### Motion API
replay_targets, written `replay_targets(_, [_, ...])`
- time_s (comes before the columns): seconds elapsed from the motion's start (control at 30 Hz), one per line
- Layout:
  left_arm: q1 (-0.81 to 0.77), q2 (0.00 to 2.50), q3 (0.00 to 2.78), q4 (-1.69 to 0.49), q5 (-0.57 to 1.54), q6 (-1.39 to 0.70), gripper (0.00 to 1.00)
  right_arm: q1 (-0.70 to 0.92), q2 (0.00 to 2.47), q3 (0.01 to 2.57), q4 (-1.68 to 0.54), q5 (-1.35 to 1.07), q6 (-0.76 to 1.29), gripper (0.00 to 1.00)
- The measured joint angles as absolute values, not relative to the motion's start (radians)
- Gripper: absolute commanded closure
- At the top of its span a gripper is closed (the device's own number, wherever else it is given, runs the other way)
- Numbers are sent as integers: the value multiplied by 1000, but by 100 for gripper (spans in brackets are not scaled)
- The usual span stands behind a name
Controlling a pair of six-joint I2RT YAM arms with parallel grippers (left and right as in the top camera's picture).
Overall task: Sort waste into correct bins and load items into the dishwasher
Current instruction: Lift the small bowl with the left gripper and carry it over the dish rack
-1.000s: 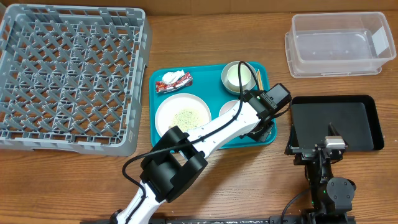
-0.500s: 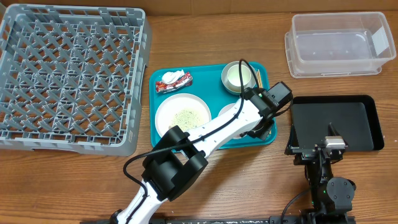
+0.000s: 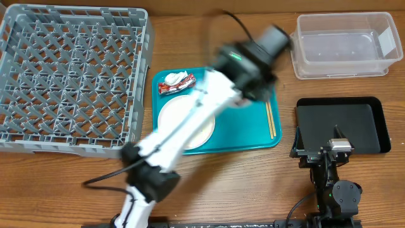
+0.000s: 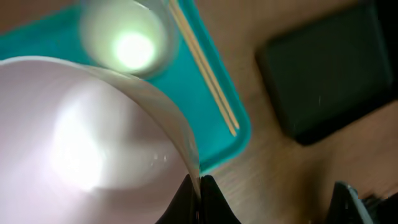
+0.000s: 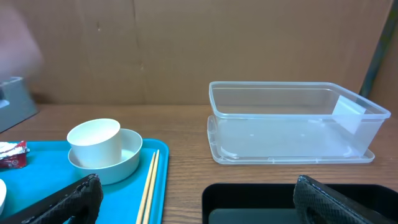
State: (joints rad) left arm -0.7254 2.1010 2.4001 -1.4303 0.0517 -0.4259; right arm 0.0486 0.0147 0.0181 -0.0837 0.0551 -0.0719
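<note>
Left end effector (image 4: 199,190): pressed together on the rim of the white bowl (image 4: 93,143), one finger inside the wall and one outside. The bowl hangs above the right half of the teal tray (image 3: 247,134), its hollow facing the wrist camera. The left arm is blurred in the overhead view.

Right end effector (image 5: 196,190): fingers spread wide, holding nothing, well above the near edge of the black tray (image 3: 354,123).

Cup (image 5: 93,140): white, upright, sitting inside another white bowl (image 5: 121,165) at the tray's far right corner.

Chopsticks (image 3: 271,120): a pair lying side by side along the teal tray's right rim, just beside the cup's bowl.

Wrapper (image 3: 177,82): red and white, crumpled, in the teal tray's far left corner.

Plate (image 3: 169,117): white, on the teal tray's near left part, largely covered by the arm. Its contents cannot be made out.

Rack (image 3: 69,76): grey lattice, on the left of the bench (image 3: 63,183), just beside the teal tray, nothing in it.

Tub (image 3: 342,44): clear plastic, at the far right of the bench, beyond the black tray and apart from it, nothing in it.

Black tray: right of the teal tray, nothing on it.
</note>
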Motion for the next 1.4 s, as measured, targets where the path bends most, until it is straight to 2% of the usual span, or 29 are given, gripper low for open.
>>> replay_targets(0.17, [-455, 2013, 2423, -1471, 70, -463, 96, 48, 15, 18, -83, 55, -72, 0])
replay_targets(0.33, [-206, 2012, 2413, -1460, 179, -476, 96, 48, 15, 18, -84, 55, -72, 0])
replay_targets(0.73, [251, 2146, 2408, -1357, 665, -307, 96, 48, 15, 18, -83, 55, -72, 0])
replay_targets(1.1, [524, 2395, 2407, -1476, 1164, 16, 96, 48, 15, 18, -83, 55, -72, 0])
replay_targets(1.4, [605, 2547, 2407, -1591, 1404, 231, 96, 49, 15, 18, -83, 55, -72, 0])
